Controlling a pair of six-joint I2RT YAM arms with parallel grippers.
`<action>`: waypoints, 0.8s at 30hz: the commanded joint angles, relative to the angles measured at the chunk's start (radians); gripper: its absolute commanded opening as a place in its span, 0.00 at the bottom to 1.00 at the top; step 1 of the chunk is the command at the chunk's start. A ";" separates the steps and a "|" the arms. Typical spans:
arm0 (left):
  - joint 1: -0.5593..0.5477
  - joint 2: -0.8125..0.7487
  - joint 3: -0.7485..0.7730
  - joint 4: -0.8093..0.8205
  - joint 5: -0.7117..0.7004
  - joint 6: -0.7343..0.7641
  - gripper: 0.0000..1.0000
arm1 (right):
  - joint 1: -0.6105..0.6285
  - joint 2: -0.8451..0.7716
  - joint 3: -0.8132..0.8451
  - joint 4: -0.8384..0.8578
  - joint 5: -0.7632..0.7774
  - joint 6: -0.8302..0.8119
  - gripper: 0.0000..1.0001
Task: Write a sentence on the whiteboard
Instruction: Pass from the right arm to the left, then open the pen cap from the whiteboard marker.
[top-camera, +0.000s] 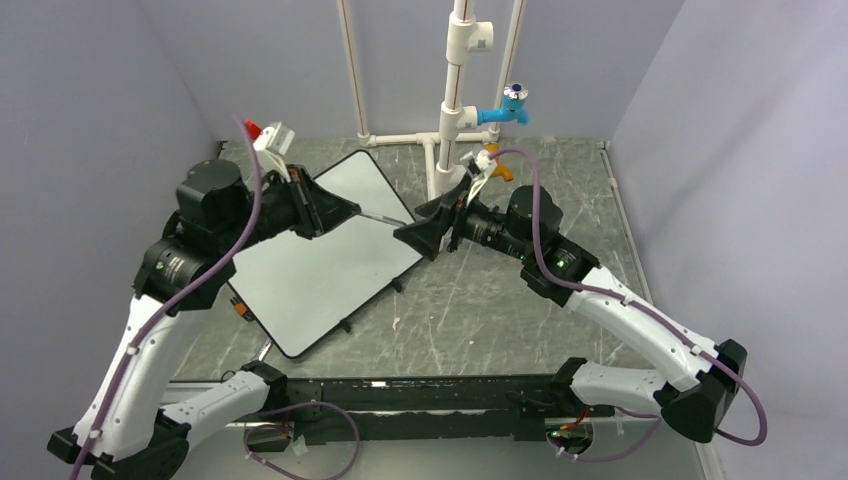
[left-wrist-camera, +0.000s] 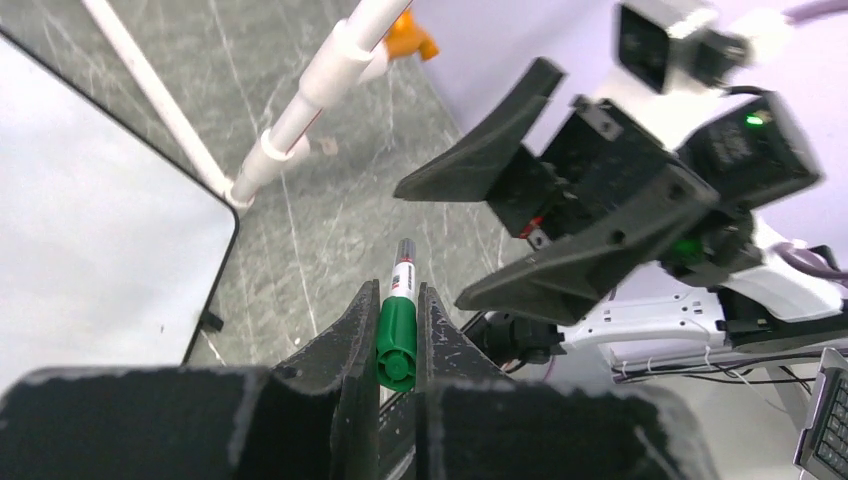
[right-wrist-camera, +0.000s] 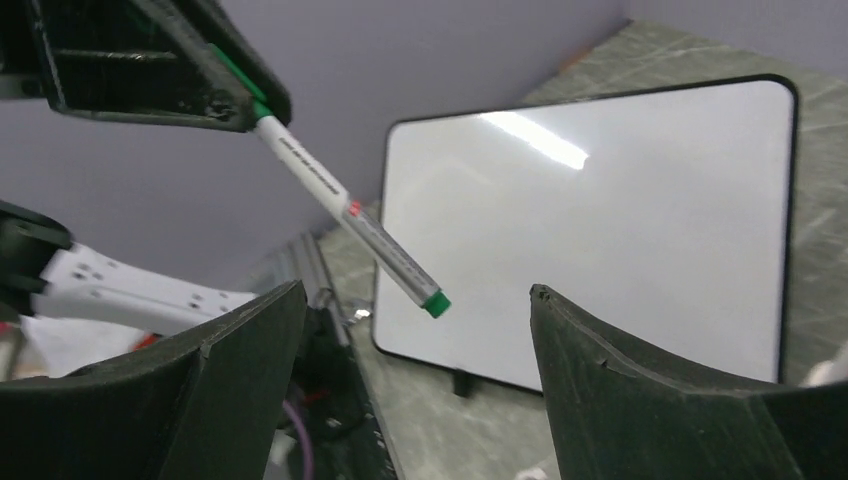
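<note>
Bright, even overhead light; glare streak on the whiteboard (right-wrist-camera: 600, 230); soft shadows; wrist-view foregrounds slightly blurred.

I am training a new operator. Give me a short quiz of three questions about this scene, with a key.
1. True or false: the whiteboard carries green writing.
2. Which one holds the green marker? A) left tool B) right tool C) neither
3. Fill in: the right tool's jaws stand ____.
Key: 1 false; 2 A; 3 open.
</note>
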 joint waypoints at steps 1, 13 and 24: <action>0.020 -0.046 0.101 0.073 0.055 0.079 0.00 | -0.049 0.028 0.038 0.249 -0.157 0.274 0.84; 0.030 -0.122 0.054 0.256 0.178 0.043 0.00 | -0.093 0.144 0.081 0.682 -0.359 0.605 0.80; 0.032 -0.096 0.056 0.370 0.226 -0.016 0.00 | -0.093 0.238 0.142 0.892 -0.444 0.782 0.61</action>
